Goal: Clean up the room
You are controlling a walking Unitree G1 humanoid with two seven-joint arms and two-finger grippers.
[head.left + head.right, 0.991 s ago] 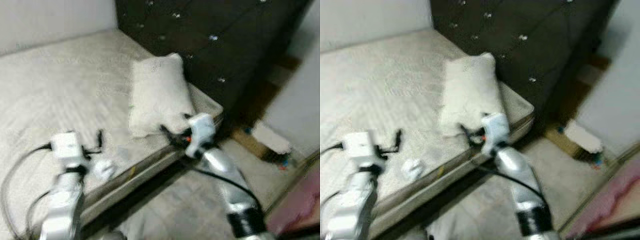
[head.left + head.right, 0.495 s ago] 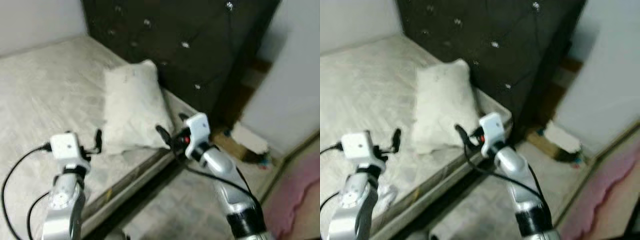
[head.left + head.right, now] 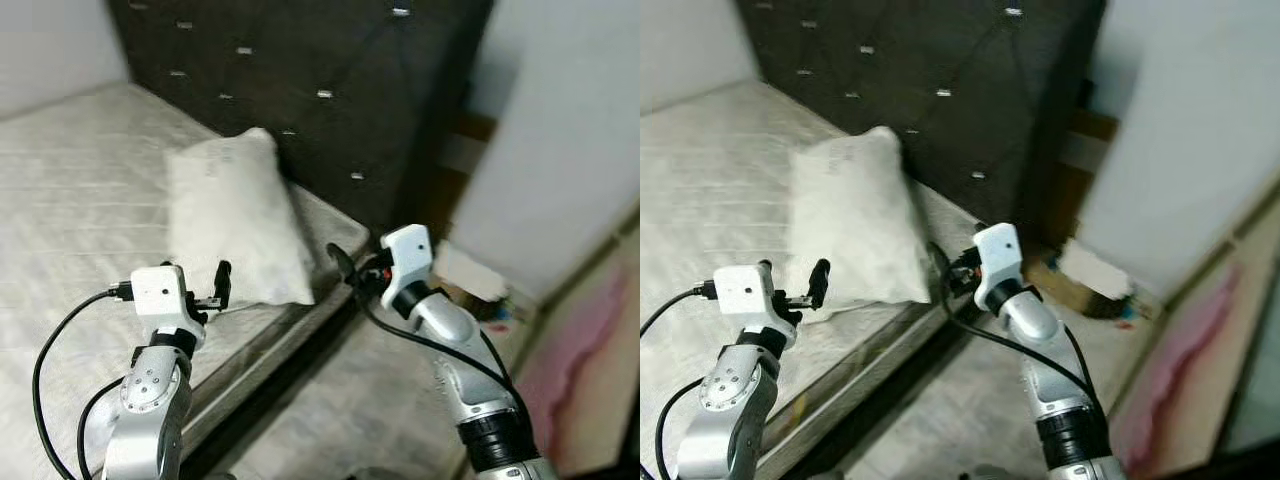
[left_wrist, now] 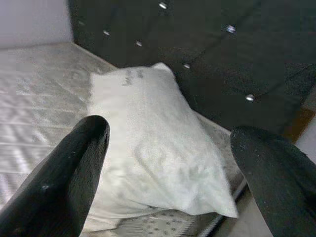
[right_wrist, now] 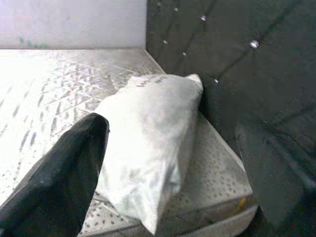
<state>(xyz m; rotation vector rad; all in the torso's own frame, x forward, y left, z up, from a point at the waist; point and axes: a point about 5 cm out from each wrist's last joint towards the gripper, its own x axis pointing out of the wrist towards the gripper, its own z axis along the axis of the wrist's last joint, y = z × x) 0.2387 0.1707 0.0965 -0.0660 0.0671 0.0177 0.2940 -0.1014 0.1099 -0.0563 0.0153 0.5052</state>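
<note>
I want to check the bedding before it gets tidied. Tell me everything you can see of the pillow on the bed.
The pillow is white, plump and slightly wrinkled, in what looks like a soft fabric case with faint marks near its upper end. It lies on the bare quilted mattress near the bed's corner, its upper end against the dark tufted headboard. Neither gripper touches it: the left gripper and the right gripper both sit open, close to its lower end.
</note>
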